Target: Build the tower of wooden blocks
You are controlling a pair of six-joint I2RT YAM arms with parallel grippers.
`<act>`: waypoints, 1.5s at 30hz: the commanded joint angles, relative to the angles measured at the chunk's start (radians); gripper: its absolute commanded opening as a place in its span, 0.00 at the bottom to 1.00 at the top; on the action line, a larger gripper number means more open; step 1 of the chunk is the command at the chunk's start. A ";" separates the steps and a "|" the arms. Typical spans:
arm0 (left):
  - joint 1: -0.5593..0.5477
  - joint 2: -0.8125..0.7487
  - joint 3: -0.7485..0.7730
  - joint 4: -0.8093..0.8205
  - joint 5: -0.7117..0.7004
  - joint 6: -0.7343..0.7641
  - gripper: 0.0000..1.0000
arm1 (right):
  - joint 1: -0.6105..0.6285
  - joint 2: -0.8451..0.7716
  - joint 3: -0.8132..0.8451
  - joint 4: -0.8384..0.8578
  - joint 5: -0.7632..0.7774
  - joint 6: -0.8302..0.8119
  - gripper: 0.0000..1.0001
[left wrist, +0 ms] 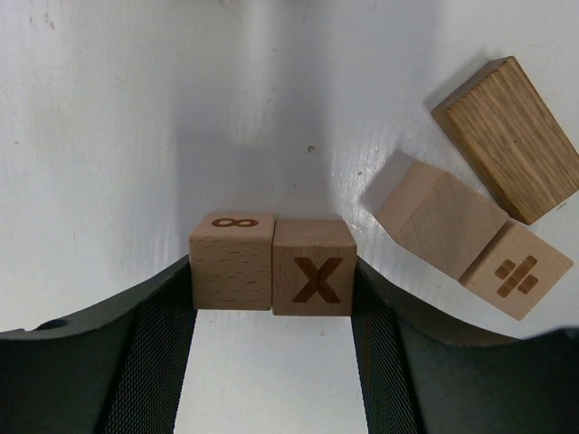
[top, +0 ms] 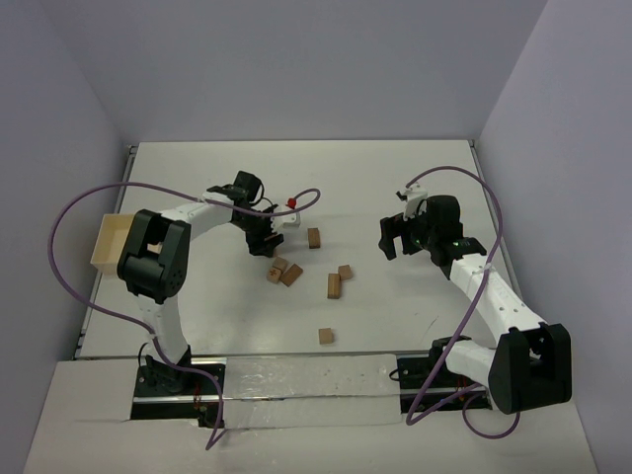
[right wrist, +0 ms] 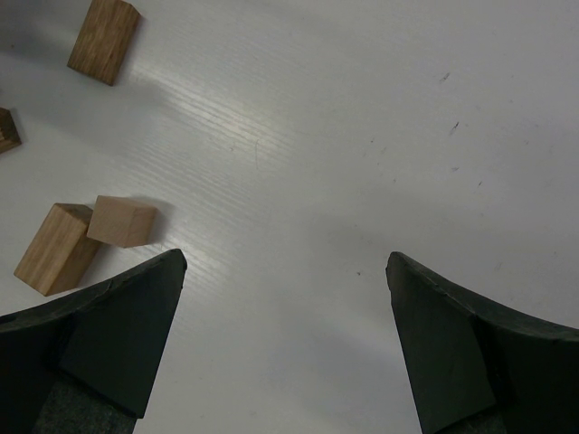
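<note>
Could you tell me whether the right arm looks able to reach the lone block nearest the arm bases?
Probably yes: the right gripper hangs open, and nothing stands between it and the lone block.

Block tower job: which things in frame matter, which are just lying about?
Job:
- loose wood blocks
- infinity block and X block, side by side between the left claw's fingers
- no tower standing yet

Lying about:
- pale tray at the table's left edge
- purple cables
</note>
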 commanded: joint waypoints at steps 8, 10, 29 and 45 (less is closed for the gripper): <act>-0.009 0.025 0.220 -0.158 -0.009 0.008 0.10 | 0.004 -0.008 0.006 0.036 0.005 -0.005 1.00; -0.021 0.039 0.291 -0.199 -0.021 -0.005 0.06 | 0.006 -0.009 0.009 0.034 0.006 -0.003 1.00; -0.232 0.238 0.571 -0.289 -0.124 -0.152 0.00 | -0.132 -0.044 0.036 -0.020 -0.063 0.001 1.00; -0.255 0.155 0.392 -0.042 -0.151 -0.311 0.00 | -0.133 -0.040 0.037 -0.017 -0.068 -0.002 1.00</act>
